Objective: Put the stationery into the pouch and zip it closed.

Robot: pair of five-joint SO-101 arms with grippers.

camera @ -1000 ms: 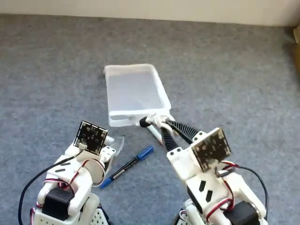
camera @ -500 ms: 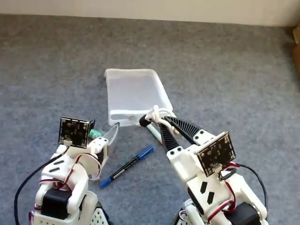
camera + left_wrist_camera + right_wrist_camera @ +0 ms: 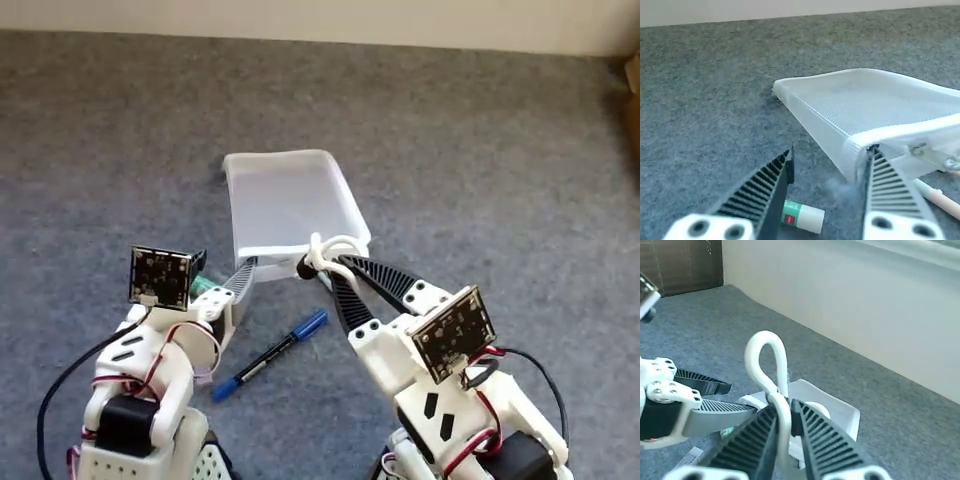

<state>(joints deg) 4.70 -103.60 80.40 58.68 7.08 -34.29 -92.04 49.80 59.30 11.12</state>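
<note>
- The pouch (image 3: 288,195) lies flat at the centre of the carpet (image 3: 480,140). Its long axis runs away from the arms, and the zip end is nearest them.
- The right end effector (image 3: 785,407) pinches the zip loop (image 3: 766,357) at the near edge.
- The left end effector (image 3: 830,155) is spread, with the pouch's near left corner between its fingers.
- Recommended step: close the left on the corner hem, not on the mesh alone, to brace against the zip pull.
- The pen (image 3: 272,354) and the glue stick (image 3: 801,216) lie outside the pouch, near the mouth.
</note>
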